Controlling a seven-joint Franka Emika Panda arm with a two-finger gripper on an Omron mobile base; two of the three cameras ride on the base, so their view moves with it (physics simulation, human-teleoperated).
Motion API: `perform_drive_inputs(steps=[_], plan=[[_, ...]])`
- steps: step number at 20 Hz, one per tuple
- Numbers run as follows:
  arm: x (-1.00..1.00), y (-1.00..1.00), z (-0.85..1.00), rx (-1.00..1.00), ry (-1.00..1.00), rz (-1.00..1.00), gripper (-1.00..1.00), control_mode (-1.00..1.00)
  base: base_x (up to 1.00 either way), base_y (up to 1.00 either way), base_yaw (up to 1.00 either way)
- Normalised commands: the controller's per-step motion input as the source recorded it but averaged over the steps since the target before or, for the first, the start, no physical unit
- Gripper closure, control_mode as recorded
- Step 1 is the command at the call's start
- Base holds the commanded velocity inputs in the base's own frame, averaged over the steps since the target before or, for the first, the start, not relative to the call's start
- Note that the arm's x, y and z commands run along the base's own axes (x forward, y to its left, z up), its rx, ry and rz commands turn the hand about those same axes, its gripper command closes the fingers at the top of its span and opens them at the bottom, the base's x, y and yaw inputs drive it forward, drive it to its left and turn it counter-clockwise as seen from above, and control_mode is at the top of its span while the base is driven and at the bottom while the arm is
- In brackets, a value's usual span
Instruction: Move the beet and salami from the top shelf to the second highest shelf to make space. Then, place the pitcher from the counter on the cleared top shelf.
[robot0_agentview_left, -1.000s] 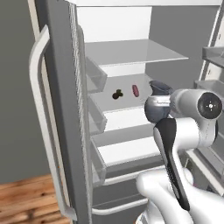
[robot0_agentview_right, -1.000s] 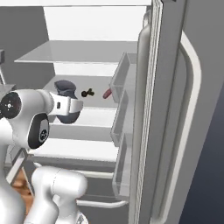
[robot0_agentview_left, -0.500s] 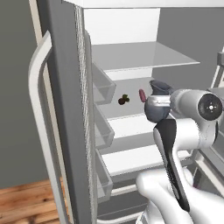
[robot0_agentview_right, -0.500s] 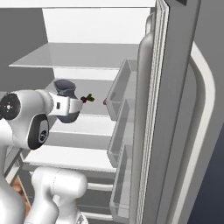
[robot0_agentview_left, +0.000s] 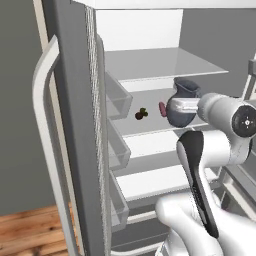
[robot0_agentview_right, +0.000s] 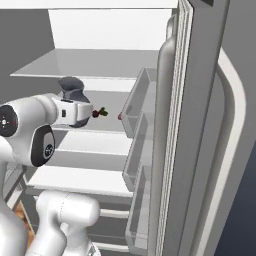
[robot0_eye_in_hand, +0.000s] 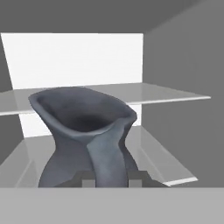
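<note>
Clamped on the handle of the dark blue-grey bulbous pitcher, the two-finger pincer holds it upright before the open fridge, level with the second shelf. On that shelf lie the pinkish-red stubby salami and, beside it, the tiny maroon green-tufted beet.

An open fridge door with bins; wood floor below.
</note>
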Motion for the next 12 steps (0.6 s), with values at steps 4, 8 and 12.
perform_drive_inputs(steps=[4, 8, 12], plan=[[0.0, 0.0, 0.7, 0.0, 0.0, 0.0, 1.0, -1.0, 0.0, 0.0, 0.0], [0.0, 0.0, 0.64, -0.01, 0.0, 0.0, 1.0, -1.0, 0.0, 0.0, 0.0], [0.0, 0.0, 0.4, -0.06, 0.0, 0.0, 1.0, -1.0, 0.0, 0.0, 0.0]])
